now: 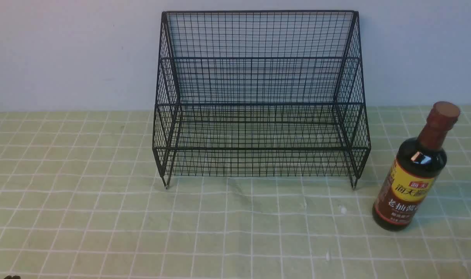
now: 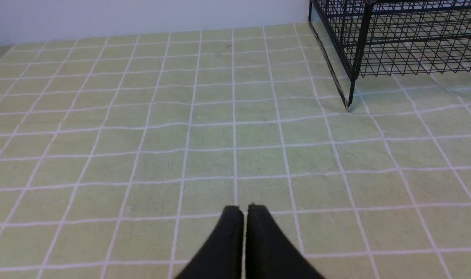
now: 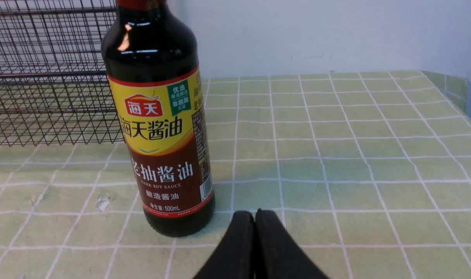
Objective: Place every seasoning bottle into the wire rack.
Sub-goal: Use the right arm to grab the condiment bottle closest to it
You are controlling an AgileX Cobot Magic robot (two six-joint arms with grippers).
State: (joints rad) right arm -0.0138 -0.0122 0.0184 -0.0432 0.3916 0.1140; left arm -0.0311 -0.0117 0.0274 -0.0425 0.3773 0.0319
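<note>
Front view: pale green table point(image 1: 115, 224) with a white grid, pale wall point(image 1: 73, 54) behind; bottle point(image 1: 408, 186) upright on the table, just right of the rack point(image 1: 260, 148). Right wrist view: right tool point(image 3: 255, 228) closed, bottle near its tips, apart; left tool point(image 2: 245, 223) closed.

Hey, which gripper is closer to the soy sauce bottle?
Right. The right gripper is just short of the bottle; the left gripper is off on the rack's far side.
</note>
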